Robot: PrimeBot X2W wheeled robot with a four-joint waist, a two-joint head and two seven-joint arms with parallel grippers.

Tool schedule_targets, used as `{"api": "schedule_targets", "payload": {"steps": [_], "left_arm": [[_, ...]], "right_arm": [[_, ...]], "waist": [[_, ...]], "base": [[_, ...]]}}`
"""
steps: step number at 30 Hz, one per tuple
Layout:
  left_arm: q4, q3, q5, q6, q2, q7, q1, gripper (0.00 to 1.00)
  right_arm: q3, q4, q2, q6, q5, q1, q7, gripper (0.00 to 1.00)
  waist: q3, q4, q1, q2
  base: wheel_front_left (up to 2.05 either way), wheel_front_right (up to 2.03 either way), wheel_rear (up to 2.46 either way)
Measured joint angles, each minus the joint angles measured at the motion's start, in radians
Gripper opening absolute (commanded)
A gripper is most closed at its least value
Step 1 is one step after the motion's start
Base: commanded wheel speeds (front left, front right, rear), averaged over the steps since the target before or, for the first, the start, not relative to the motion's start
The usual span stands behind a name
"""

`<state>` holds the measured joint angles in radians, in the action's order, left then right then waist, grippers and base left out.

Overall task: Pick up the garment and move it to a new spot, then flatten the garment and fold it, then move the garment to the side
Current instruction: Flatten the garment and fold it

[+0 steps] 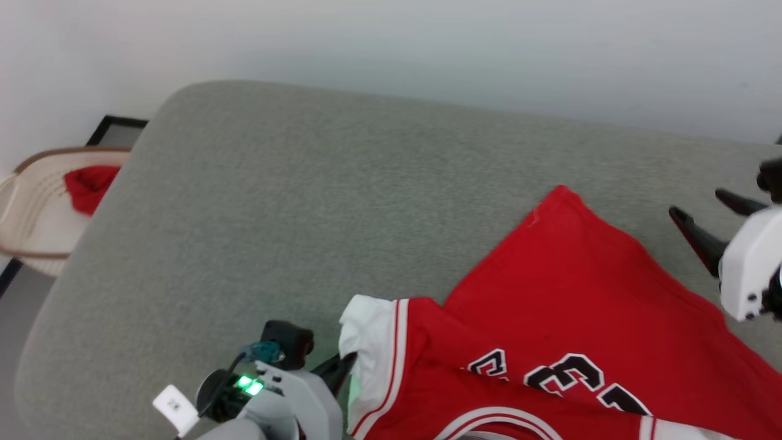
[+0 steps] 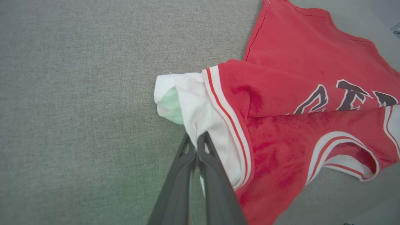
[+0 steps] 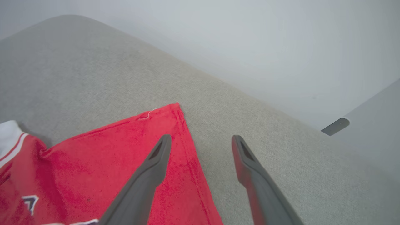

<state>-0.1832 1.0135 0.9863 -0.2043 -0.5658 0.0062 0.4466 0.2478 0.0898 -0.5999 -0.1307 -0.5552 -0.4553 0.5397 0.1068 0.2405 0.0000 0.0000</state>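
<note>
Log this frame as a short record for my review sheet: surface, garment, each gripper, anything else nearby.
surface: grey cushion
jersey: lying rumpled, partly folded over itself, lettering showing
left gripper: shut, pinching the white sleeve
right gripper: open, holding nothing, one finger over the jersey's corner, the other over the cushion
other: basket beside the cushion, red cloth in it

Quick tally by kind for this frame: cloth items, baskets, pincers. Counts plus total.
Cloth items: 2 (red jersey, plain red cloth)
Baskets: 1 (beige basket, holding the plain red cloth)
Pincers: 2 (left pincer, right pincer)
Total: 5
</note>
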Motion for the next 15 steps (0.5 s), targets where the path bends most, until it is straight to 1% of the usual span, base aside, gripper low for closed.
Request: {"api": "schedule_targets", "payload": {"steps": [6,10,15], "left_arm": [[-0.026,0.020,-0.019,0.028,0.056,-0.002,0.043,0.00],[-0.051,0.034,-0.030,0.051,0.092,-0.004,0.074,0.00],[-0.084,0.048,-0.042,0.076,0.136,-0.011,0.102,0.00]], "right_arm": [[0.130,0.157,-0.031,0.000,-0.037,-0.165,-0.002,1.00],[0.209,0.266,-0.054,0.000,-0.073,-0.258,0.016,1.00],[0.309,0.393,-0.060,0.000,-0.135,-0.349,0.063,1.00]], "waist": [[0.036,0.065,-0.0001,0.0000],[0.066,0.111,0.0000,0.0000],[0.104,0.168,-0.0001,0.0000]], "base": [[0.00,0.00,0.00],[0.00,0.00,0.00],[0.00,0.00,0.00]]}}
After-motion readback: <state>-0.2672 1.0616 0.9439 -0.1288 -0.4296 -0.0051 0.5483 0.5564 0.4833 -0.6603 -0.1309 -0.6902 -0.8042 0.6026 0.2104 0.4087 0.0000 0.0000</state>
